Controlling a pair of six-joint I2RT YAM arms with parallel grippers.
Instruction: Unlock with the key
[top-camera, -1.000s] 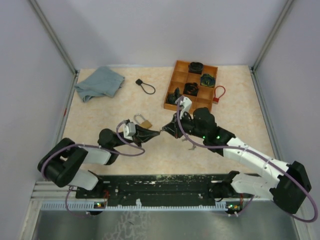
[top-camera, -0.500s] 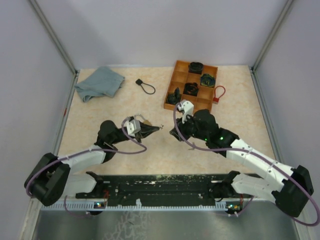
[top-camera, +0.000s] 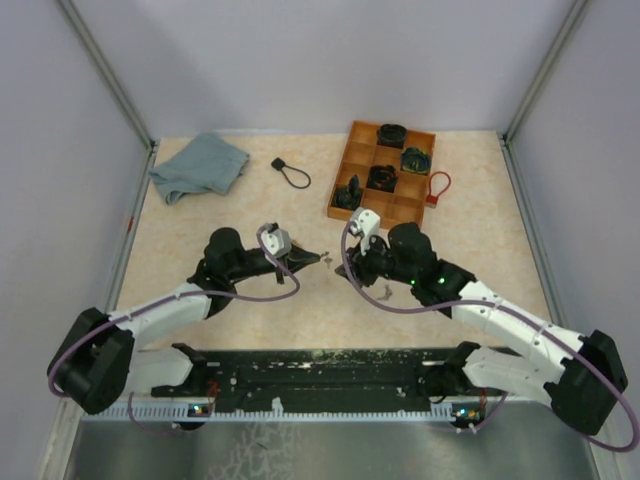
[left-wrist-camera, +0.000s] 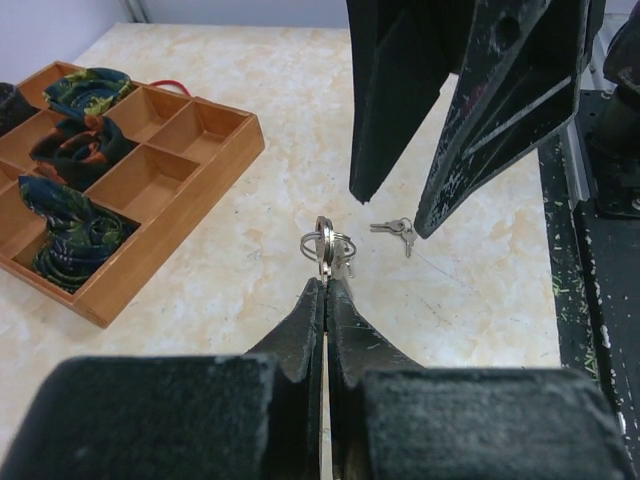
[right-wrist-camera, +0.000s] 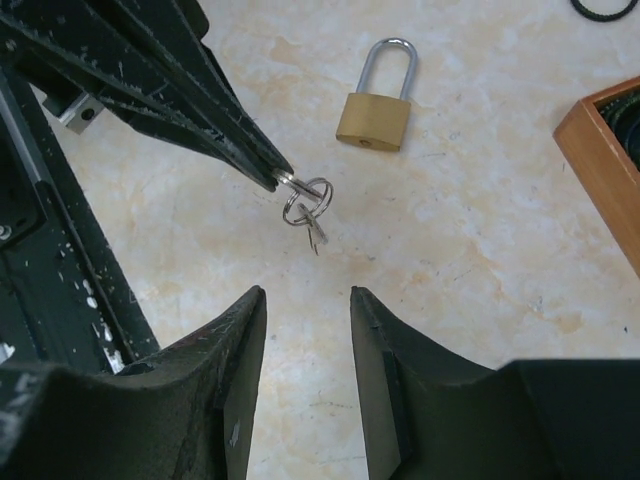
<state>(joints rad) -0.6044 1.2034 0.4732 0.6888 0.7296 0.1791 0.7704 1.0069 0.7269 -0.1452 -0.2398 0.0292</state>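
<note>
My left gripper (left-wrist-camera: 327, 285) is shut on the ring of the key (left-wrist-camera: 327, 243), which it holds in the air above the table. In the right wrist view the key (right-wrist-camera: 305, 203) hangs from the left gripper's fingertips (right-wrist-camera: 262, 163). My right gripper (right-wrist-camera: 308, 292) stands open just short of the key, with nothing between its fingers. From above, the two grippers face each other, left gripper (top-camera: 318, 258) and right gripper (top-camera: 345, 268). The brass padlock (right-wrist-camera: 375, 120) lies flat on the table beyond the key, its shackle closed. The left arm hides it in the top view.
A second small bunch of keys (left-wrist-camera: 398, 229) lies on the table under the right gripper. A wooden tray (top-camera: 345, 170) with dark items stands at the back right. A blue cloth (top-camera: 200, 165) and a black loop (top-camera: 290, 172) lie at the back left, a red loop (top-camera: 438, 186) beside the tray.
The right gripper, shut at the key a second ago, has opened and drawn back a little. The left gripper keeps the key and has barely moved.
</note>
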